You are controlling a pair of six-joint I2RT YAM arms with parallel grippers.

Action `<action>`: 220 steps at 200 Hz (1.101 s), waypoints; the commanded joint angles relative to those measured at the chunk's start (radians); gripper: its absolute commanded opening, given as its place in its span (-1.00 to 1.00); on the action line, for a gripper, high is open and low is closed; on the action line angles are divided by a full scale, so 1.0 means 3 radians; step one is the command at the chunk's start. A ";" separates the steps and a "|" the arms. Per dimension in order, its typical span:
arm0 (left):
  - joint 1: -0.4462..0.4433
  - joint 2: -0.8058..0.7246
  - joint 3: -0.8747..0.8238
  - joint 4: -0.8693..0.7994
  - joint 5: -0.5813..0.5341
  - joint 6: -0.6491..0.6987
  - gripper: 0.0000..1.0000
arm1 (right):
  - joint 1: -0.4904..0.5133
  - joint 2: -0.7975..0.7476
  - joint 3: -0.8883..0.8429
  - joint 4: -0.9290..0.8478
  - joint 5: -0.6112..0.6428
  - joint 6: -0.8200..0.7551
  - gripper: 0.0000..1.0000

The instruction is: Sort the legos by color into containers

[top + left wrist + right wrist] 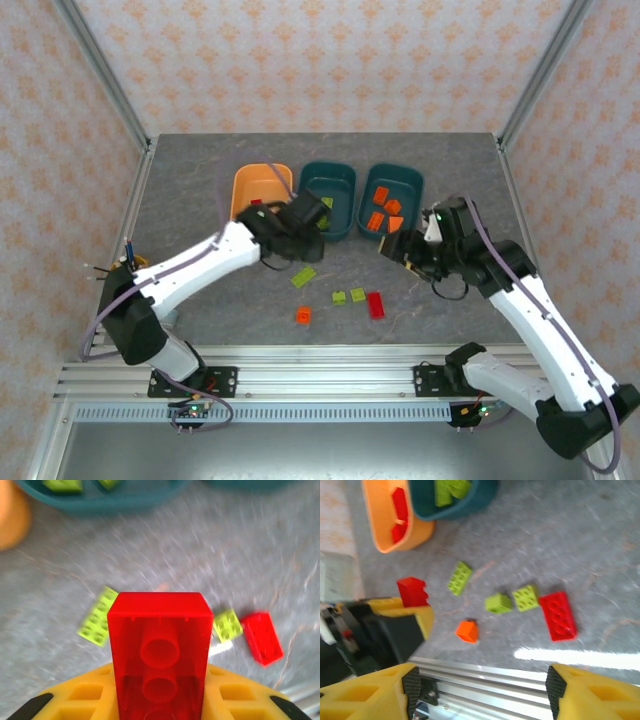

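Table: The grey table [190, 190] has three trays in a row at the far side and loose bricks nearer to me.
Left arm: My left arm [190, 265] reaches to the near edge of the trays, about where the orange tray [255, 185] and the middle teal tray [335, 182] meet.
Right arm: My right arm [550, 325] bends in toward the near side of the right teal tray [408, 183].
Orange tray: It has red pieces [397, 510] in it.
Middle teal tray: It has green bricks [327, 203] in it.
Right teal tray: It has orange bricks [383, 215] in it.
Left jaws: They are squeezed tight on the held red brick [159, 645]. It sticks out past the tips, up off the table.
Right jaws: They are wide apart with nothing between them, up above the loose bricks.
Loose red brick: The loose red brick [376, 305] lies flat on the table, furthest right.
Long green piece: The long green piece [303, 277] lies near the middle teal tray.
Small green bricks: Two small green bricks [348, 295] sit side by side, just left of the loose red brick.
Small orange brick: The small orange brick [303, 316] is closest to me, on its own.
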 commanded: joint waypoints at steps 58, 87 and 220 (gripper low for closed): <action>0.1294 0.1034 0.0819 -0.0242 0.0218 0.0408 -0.39 | 0.0508 0.1379 0.0904 0.1256 0.0044 0.0155 0.37; 0.1432 0.1612 0.1210 -0.0246 0.0223 0.0426 -0.39 | 0.0515 0.1670 0.1119 0.1289 0.0102 0.0165 0.37; 0.1491 0.2197 0.1719 -0.0458 0.0151 0.0425 0.17 | 0.0565 0.1892 0.1048 0.0343 0.0406 -0.0436 0.34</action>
